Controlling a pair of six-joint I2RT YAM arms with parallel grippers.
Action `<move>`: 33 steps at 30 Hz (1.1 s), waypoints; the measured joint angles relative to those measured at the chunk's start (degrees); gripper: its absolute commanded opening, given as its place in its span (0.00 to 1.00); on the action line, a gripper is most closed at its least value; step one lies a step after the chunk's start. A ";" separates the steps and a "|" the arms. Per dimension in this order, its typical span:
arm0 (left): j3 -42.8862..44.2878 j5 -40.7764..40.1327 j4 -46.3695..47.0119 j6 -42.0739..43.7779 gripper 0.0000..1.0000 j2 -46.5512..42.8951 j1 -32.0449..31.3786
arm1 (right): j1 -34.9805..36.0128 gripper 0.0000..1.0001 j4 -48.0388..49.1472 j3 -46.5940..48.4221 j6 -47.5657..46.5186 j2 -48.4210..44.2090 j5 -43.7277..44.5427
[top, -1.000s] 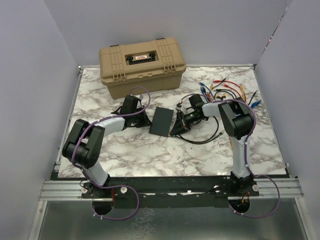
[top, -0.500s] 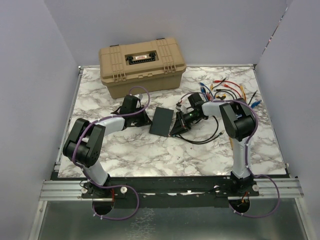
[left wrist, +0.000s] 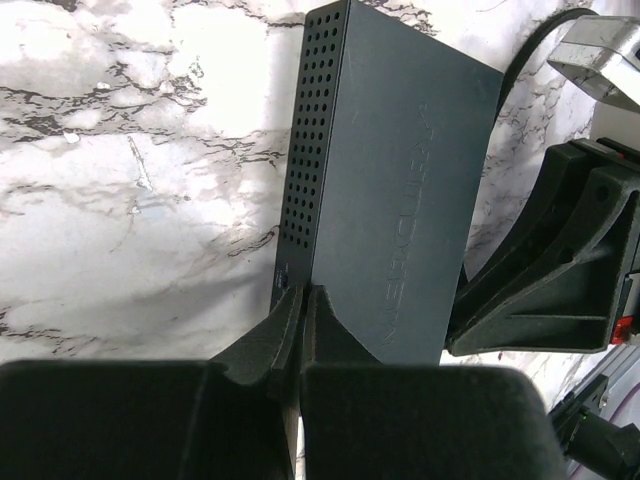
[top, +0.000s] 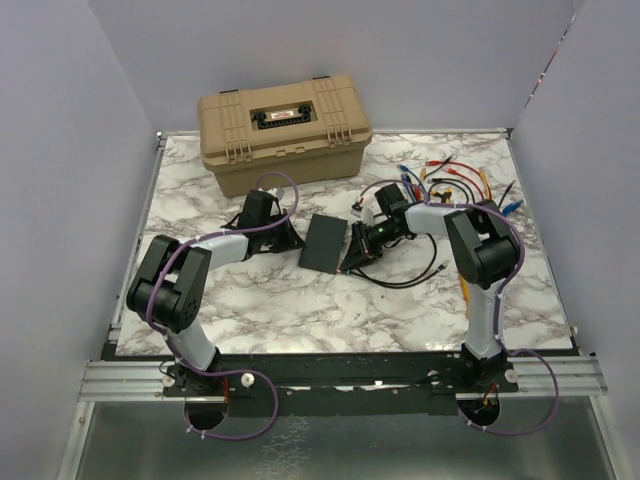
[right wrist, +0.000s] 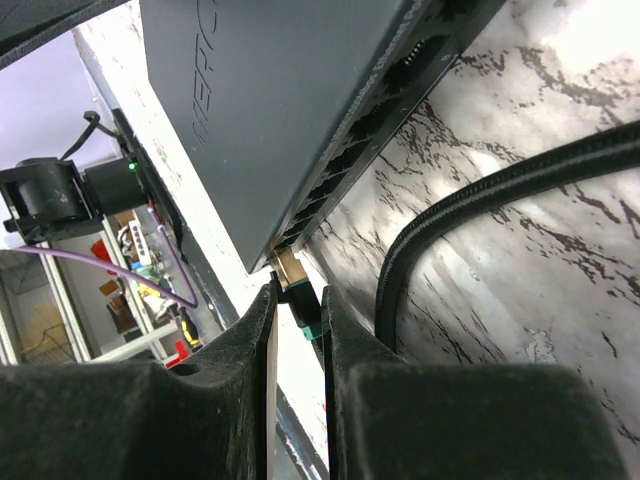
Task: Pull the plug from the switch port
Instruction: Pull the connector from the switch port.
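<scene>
1. right wrist view: the plug (right wrist: 291, 272) shows only its front end; the rest is buried between the fingers of the right gripper (right wrist: 297, 296).
2. same view: the switch (right wrist: 270, 100) is cut off by the top edge, and its port openings are too dark to read.
3. same view: the black cable (right wrist: 500, 188) runs out past the right edge; the far background is blurred.
4. left wrist view: the switch's near end is hidden behind the left gripper (left wrist: 302, 302).
5. top view: the plug is too small to tell, and both sets of fingertips merge with the dark switch.
</scene>
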 measured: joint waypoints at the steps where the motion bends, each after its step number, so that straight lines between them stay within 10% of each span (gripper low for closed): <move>1: -0.02 0.00 0.11 0.02 0.00 0.04 0.00 | 0.02 0.00 0.07 -0.11 -0.11 -0.15 0.24; 30: -1.18 -1.36 0.92 0.00 0.00 1.49 0.44 | -0.46 0.00 -11.32 -4.22 -3.54 -7.41 10.03; 33: -1.16 -1.31 1.05 0.33 0.22 1.22 0.44 | -0.46 0.00 -13.05 -5.07 -4.42 -7.58 12.13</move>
